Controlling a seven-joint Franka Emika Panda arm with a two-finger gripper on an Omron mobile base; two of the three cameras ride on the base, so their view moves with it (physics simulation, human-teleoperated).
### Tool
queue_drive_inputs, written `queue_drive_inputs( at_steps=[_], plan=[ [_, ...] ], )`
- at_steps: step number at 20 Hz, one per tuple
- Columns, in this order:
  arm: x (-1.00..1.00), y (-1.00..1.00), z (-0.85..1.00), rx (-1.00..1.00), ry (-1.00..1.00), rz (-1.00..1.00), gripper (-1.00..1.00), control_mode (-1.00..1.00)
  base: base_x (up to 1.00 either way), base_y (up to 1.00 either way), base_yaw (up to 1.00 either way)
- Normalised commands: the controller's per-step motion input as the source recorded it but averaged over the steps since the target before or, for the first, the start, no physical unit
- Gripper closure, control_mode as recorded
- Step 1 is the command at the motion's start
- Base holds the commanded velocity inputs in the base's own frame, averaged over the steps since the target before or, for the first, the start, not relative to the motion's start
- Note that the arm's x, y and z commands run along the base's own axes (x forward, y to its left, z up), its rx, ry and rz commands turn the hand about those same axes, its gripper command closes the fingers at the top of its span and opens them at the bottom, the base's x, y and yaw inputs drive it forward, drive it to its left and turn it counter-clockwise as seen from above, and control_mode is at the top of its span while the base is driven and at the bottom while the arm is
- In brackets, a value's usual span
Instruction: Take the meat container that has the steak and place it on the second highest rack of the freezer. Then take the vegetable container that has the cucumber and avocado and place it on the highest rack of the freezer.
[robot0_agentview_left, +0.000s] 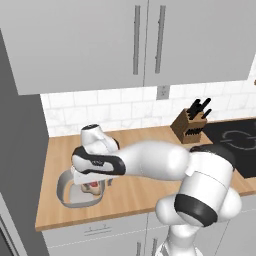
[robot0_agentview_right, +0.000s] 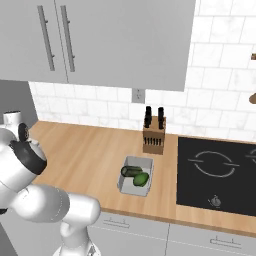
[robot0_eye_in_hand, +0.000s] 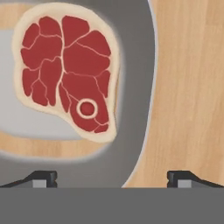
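Note:
The meat container (robot0_agentview_left: 64, 190), a rounded light grey dish, sits at the counter's left end with the steak (robot0_agentview_left: 92, 188) in it. My gripper (robot0_agentview_left: 95, 181) hangs low over the dish's right part. In the hand view the steak (robot0_eye_in_hand: 65, 70) lies red-topped and cream-edged, and my gripper (robot0_eye_in_hand: 113, 178) is open with its two tips astride the dish's thick rim (robot0_eye_in_hand: 138, 96), holding nothing. The vegetable container (robot0_agentview_right: 129, 162), a straight-walled grey tray, holds the cucumber (robot0_agentview_right: 131, 171) and avocado (robot0_agentview_right: 141, 179) further right. The freezer's grey side (robot0_agentview_left: 20, 150) rises left of the counter.
A wooden knife block (robot0_agentview_left: 192, 126) stands by the tiled back wall, right next to a black cooktop (robot0_agentview_left: 235, 140). Pale wall cupboards (robot0_agentview_left: 145, 35) hang above the counter. Bare wood (robot0_agentview_right: 85, 155) lies between the dish and the tray.

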Motion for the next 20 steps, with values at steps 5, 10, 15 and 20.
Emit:
queue_drive_inputs(
  at_steps=[5,10,15,20],
  plan=[
    [-0.12,0.0,-0.05,0.04,0.0,-0.04,-1.0,-1.0,0.0,0.0,0.0],
    [-0.03,0.0,-0.11,0.02,0.0,-0.02,-1.0,-1.0,0.0,0.0,0.0],
    [0.08,0.0,-0.26,-0.01,0.08,0.0,-1.0,-1.0,0.0,0.0,0.0],
    [0.01,0.0,-0.39,-0.01,0.08,0.0,-1.0,-1.0,0.0,0.0,0.0]
  ],
)
